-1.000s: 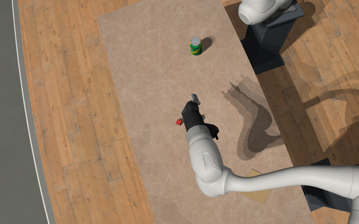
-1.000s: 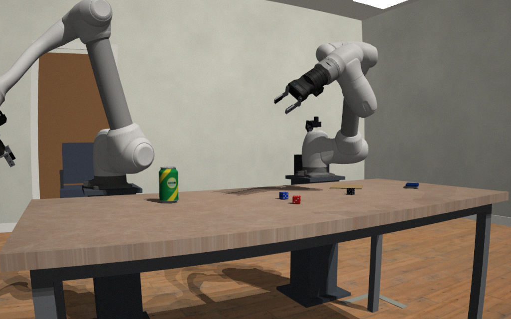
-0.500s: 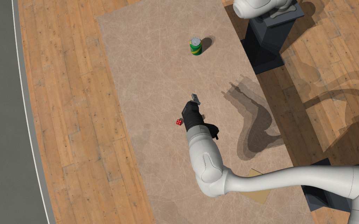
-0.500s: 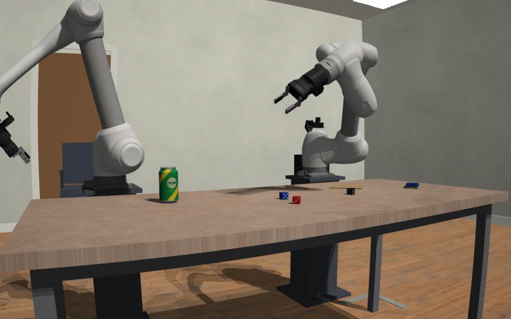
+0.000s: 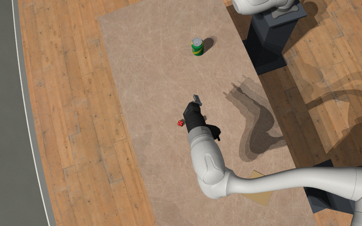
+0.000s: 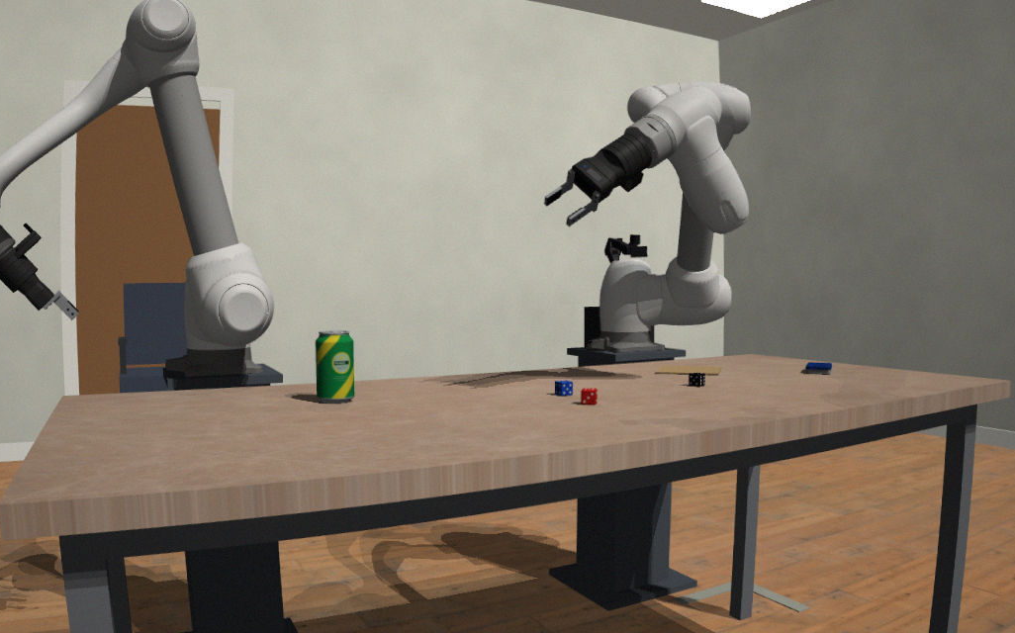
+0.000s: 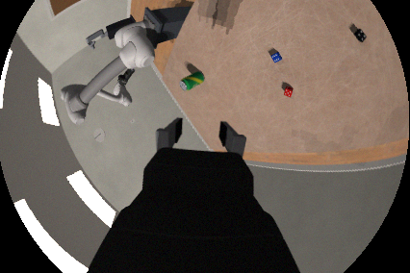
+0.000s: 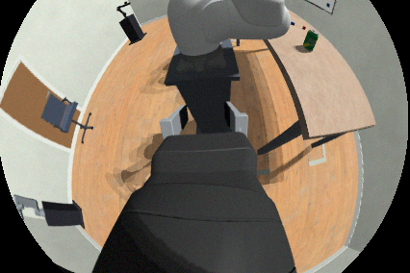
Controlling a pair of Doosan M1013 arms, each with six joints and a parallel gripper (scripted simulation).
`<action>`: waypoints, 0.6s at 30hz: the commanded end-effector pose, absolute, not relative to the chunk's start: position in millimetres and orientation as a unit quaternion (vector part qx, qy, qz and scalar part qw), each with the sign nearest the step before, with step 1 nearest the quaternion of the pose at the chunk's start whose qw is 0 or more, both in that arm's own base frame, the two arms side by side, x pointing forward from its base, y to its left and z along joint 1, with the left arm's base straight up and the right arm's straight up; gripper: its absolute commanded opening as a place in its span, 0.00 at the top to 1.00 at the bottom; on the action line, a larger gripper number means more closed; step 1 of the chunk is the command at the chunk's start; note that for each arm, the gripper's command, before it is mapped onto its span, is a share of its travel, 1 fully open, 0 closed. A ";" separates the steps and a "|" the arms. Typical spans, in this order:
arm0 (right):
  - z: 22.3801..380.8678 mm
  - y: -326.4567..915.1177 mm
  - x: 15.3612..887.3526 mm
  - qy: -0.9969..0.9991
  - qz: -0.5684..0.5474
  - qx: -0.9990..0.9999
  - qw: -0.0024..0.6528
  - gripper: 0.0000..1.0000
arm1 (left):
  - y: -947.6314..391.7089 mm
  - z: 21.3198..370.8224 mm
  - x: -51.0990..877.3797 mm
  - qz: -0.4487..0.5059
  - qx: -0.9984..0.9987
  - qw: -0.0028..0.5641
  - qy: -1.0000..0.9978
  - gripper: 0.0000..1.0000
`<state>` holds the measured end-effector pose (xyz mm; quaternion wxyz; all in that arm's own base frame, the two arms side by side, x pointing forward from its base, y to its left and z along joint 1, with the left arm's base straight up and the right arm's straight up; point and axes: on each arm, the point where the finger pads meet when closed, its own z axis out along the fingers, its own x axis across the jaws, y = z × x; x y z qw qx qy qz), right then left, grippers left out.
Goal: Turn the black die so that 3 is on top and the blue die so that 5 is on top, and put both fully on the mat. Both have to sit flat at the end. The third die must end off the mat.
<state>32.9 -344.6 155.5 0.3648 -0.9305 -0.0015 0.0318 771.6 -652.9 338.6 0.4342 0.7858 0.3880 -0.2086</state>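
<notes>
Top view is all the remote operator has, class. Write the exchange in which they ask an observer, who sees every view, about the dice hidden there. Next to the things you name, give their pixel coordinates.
Operator: I see the red die (image 5: 180, 123) (image 6: 589, 396) (image 7: 288, 91) (image 8: 303, 28). Where's the blue die (image 6: 563, 387) (image 7: 275, 57) (image 8: 293, 23)?
Observer: It sits near the red die, not touching it.
Operator: And is the black die (image 6: 696, 380) (image 7: 360, 35) on the tan mat (image 5: 260, 197) (image 6: 689, 370)?
Observer: No, it sits off the mat.
</notes>
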 end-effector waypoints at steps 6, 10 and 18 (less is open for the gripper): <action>157.7 -331.5 25.3 -0.006 0.001 -0.926 0.377 0.00 | -652.9 340.0 771.6 -0.208 0.786 0.435 0.388 0.00; 158.0 -329.5 24.2 -0.006 -0.004 -0.926 0.378 0.00 | -652.9 340.0 771.6 -0.208 0.786 0.435 0.388 0.00; 158.7 -325.0 21.9 -0.008 -0.015 -0.924 0.382 0.00 | -652.9 340.0 771.6 -0.208 0.786 0.435 0.388 0.00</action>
